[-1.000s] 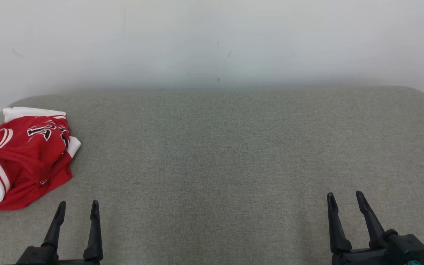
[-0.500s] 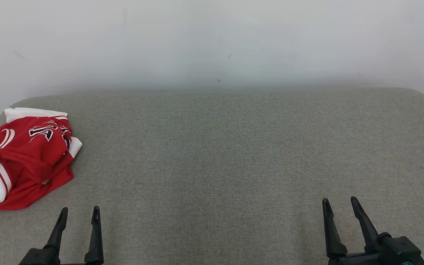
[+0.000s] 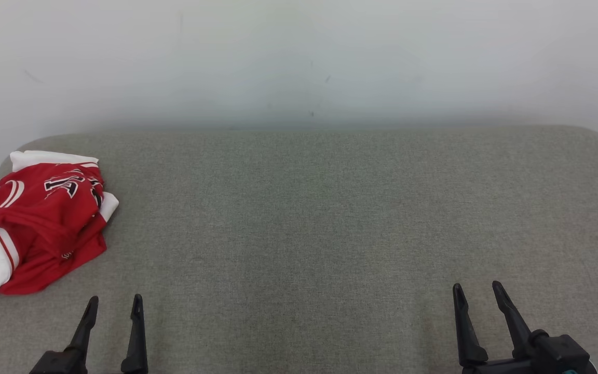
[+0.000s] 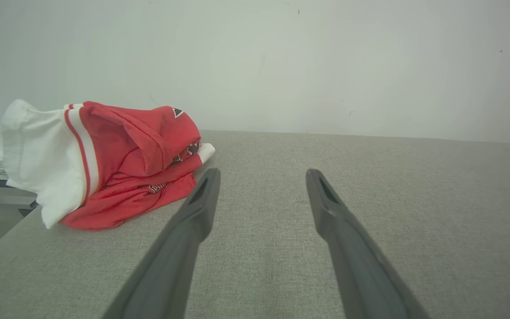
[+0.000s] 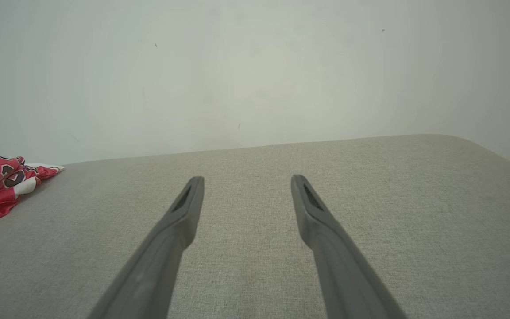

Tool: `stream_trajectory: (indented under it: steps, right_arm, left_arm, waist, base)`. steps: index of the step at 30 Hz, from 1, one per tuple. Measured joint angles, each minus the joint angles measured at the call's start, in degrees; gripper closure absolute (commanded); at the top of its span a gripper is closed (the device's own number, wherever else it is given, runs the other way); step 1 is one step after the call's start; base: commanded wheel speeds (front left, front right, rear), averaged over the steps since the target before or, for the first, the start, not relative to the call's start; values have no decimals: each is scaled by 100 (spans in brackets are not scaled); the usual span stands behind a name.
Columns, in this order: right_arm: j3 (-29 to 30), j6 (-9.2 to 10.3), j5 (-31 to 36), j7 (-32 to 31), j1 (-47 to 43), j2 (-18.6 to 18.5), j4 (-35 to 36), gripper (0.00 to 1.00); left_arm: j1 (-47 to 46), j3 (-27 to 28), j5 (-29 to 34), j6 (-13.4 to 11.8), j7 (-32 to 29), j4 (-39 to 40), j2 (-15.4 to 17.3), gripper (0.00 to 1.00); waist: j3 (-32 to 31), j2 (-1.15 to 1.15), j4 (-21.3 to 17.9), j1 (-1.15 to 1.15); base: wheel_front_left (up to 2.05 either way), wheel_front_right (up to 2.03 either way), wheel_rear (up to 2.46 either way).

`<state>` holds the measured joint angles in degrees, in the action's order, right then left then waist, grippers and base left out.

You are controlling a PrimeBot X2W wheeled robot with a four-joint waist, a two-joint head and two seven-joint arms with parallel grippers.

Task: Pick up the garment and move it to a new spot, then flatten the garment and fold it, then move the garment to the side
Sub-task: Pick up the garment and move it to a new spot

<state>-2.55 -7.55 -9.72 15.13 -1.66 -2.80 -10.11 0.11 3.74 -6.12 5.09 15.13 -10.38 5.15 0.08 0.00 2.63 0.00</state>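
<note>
My left gripper [image 3: 115, 298]: two long dark fingers spread apart with nothing between them, hovering low over the grey woven-fabric padded table [image 3: 304, 234] and pointing toward the plain pale wall [image 3: 299, 62]. My right gripper [image 3: 476, 284]: likewise spread and empty, near the table's front edge on the opposite side, well apart from the work.

Ahead and to the left of the left fingertips lies the crumpled red-and-white jersey garment [image 3: 44, 223]. It is bunched in a heap at the table's left end, and its white panel reaches the edge.

Handling, as I judge it: the cloth is light, soft and limp, probably a slick knit. It will sag from any hold, and a shallow pinch may catch one layer alone or slide off. I would take hold at the raised red fold on top of the heap, or at the white banded edge nearest me, closing deep over several layers.

Pose: both grippers aim forward, roughly level with the surface. The left is the nearer to the heap. Pick-up not yet begun.
</note>
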Motion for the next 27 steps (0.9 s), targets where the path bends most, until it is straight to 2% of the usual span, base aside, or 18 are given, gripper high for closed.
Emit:
stream_trajectory:
  steps: [8,14,20,27]
  right_arm:
    - [-10,0,13,0,8,-1,-21,0]
    - [-66,0,-23,0,40,0,-24,0]
    - [-62,1,-32,0,113,-1,-22,0]
    - [-32,0,53,-1,193,-1,-71,0]
  left_arm:
    - [-39,-11,-32,1,0,-13,19,0]
    - [-119,-23,-53,7,0,-29,52,0]
    - [-240,2,-99,7,0,-36,80,0]
    - [-349,41,-154,21,-1,-31,51,0]
  waist:
    - [30,0,79,0]
    - [76,0,284,0]
    - [153,0,662,0]
    - [263,0,1277,0]
  base:
    - [0,0,0]
    - [0,0,0]
    - [0,0,0]
    - [0,0,0]
